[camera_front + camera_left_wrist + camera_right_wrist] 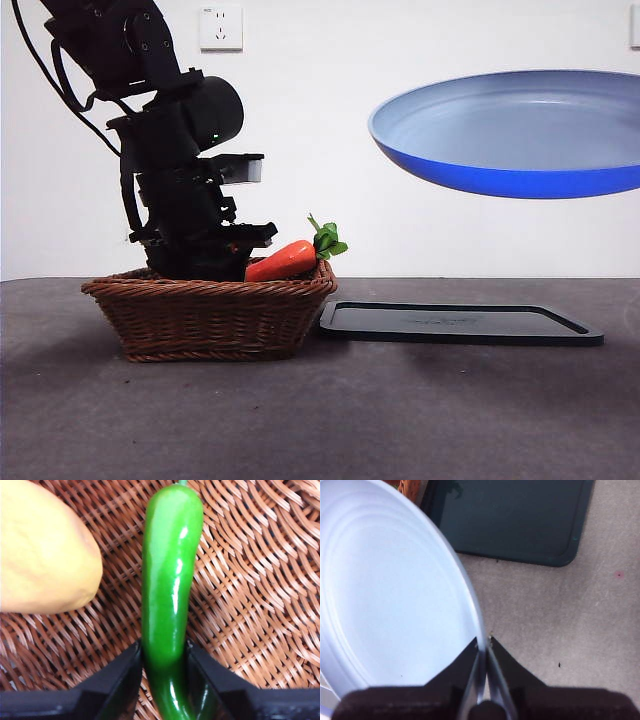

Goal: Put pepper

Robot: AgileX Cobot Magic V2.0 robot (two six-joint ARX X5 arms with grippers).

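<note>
Down in the basket (205,315), the left gripper (165,652) jaws clasp the pepper (170,580); right jaws pinch the plate (385,595).

We're seeing pepper (167,605) lying in basket (210,315) beside mango (42,550); tray (460,323) sitting right of basket on worktop (320,420), plate (510,130) hanging above.

White wall (420,240) behind, plain, evenly lit. Wall socket (220,27) high on the left (white plate); edge of a second fitting (635,25) at far right, cut off. Surface (320,410) dark grey, matte, soft shadows across it. In the right wrist view it reads paler, with small specks.
</note>
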